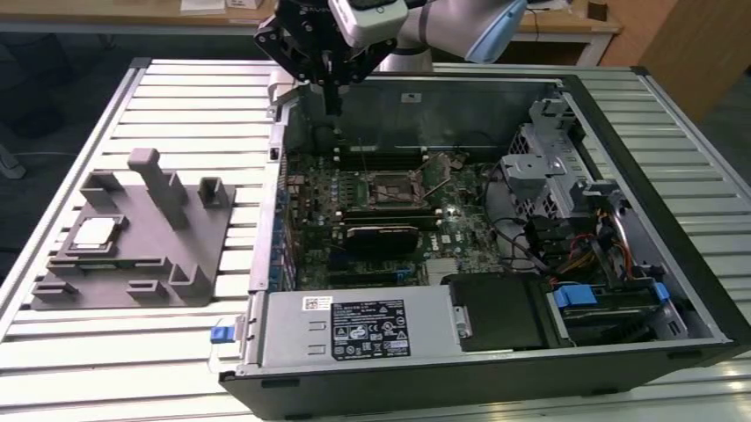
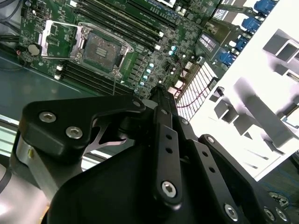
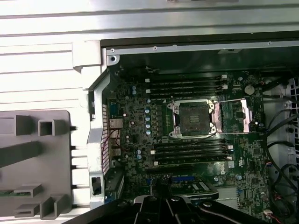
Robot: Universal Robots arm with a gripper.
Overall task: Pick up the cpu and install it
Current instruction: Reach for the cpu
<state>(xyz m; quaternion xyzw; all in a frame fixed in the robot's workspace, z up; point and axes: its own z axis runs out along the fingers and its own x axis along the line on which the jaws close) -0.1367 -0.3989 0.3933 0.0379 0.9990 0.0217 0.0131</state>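
The cpu [image 1: 97,230], a small pale silvery square, lies flat on the grey tray [image 1: 176,264] at the exterior view's left, outside the computer case. My gripper [image 1: 333,98] hangs above the far left corner of the open case, well away from the cpu, its dark fingers shut with nothing between them. In both wrist views the gripper [image 2: 159,89] [image 3: 161,198] points down at the motherboard. The dark square socket [image 1: 391,186] [image 2: 100,49] [image 3: 194,119] sits empty, with its metal load plate [image 3: 238,114] swung open beside it.
The case's metal walls [image 1: 411,98] ring the motherboard. Memory sticks [image 3: 187,86] flank the socket, and a drive cage [image 1: 546,167], cables and a power supply [image 1: 358,327] fill the case's other side. Upright posts [image 1: 158,185] stand on the tray. A slatted table [image 1: 200,105] carries everything.
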